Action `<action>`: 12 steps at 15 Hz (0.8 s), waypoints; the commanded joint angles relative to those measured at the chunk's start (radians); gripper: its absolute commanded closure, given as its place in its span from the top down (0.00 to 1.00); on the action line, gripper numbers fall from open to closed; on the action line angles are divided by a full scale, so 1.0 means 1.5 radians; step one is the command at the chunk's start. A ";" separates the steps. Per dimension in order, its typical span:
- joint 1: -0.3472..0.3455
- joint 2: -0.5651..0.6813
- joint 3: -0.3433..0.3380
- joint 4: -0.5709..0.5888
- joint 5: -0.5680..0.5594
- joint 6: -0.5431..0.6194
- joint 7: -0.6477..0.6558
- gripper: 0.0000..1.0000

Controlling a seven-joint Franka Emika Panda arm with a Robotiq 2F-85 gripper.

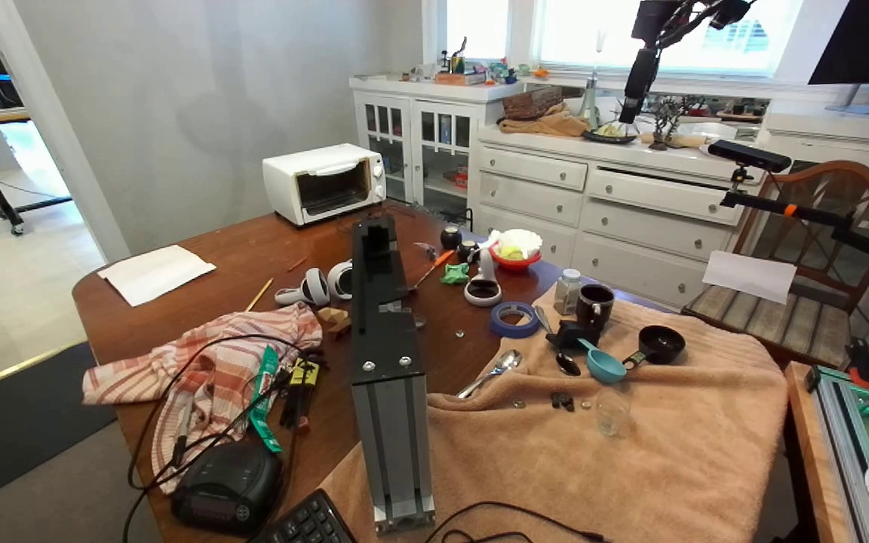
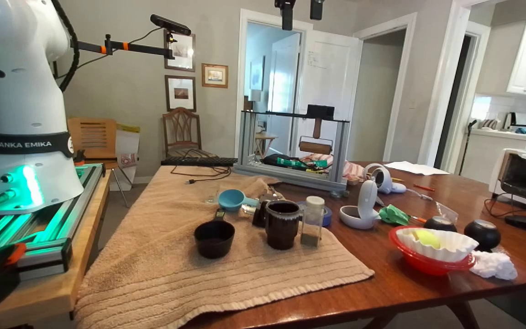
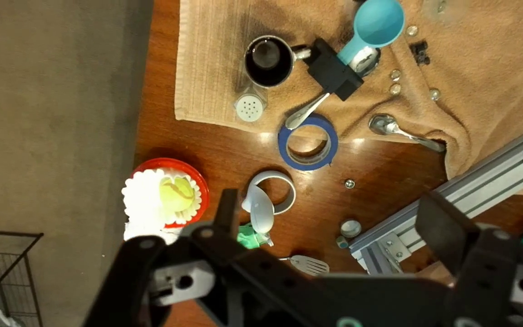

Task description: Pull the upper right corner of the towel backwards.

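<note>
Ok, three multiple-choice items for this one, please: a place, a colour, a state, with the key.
1. What does the dark mug stand on? A) a chair; B) the tan towel; C) the keyboard.
2. What colour is the tape roll? A) blue; B) green; C) yellow.
3. How is the gripper? A) shut on the mug; B) shut, empty; C) open.

1: B, upright on the towel in both exterior views. 2: A, a blue ring in the wrist view. 3: C, its fingers wide apart there.

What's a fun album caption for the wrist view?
Open wide! Robot hand above wooden table, tan towel, blue painter's tape.
</note>
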 commanded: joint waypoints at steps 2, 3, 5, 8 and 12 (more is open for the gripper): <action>-0.035 0.157 -0.023 0.153 0.081 -0.123 -0.168 1.00; -0.050 0.189 -0.023 0.188 0.111 -0.153 -0.213 1.00; -0.085 0.255 -0.014 0.259 0.126 -0.206 -0.236 1.00; -0.134 0.333 -0.001 0.339 0.122 -0.204 -0.211 1.00; -0.196 0.408 0.025 0.401 0.150 -0.202 -0.189 1.00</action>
